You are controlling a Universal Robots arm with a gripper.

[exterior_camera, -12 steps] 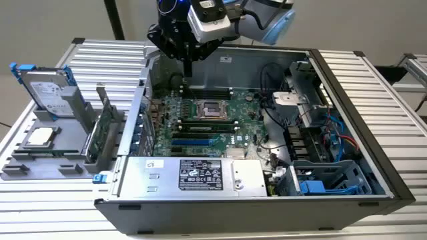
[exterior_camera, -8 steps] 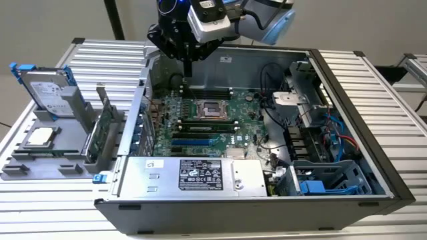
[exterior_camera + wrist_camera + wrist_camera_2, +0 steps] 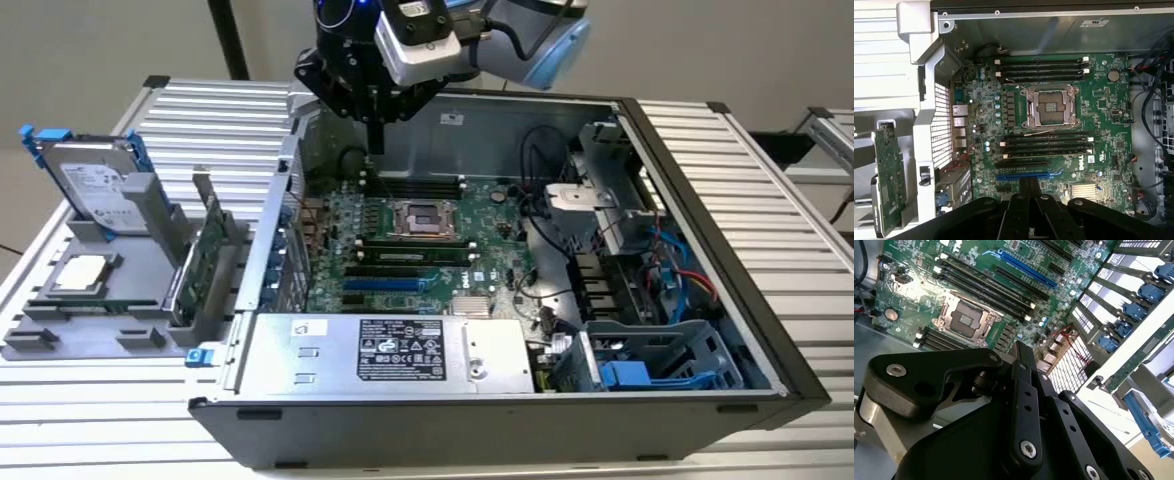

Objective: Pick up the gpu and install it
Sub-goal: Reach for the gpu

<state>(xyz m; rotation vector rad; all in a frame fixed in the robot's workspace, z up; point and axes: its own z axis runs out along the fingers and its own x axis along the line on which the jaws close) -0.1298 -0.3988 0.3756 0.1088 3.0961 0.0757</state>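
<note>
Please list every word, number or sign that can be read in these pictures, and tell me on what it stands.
The label on the power supply: print too small to read.
The label on the hard drive: too small to read.
The sticker on the case wall: unreadable.
White print on the motherboard: "DELL"; the rest too small to read.
No other text can be quoted.

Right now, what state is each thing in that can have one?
Black gripper: fingers shut, empty, above green motherboard.
Black computer case: side open.
Green circuit card with silver bracket: standing on edge in grey holder, not installed.
Square metal processor socket: empty.
Long blue expansion slot: empty.
Silver hard drive with blue clips: upright in holder.
</note>
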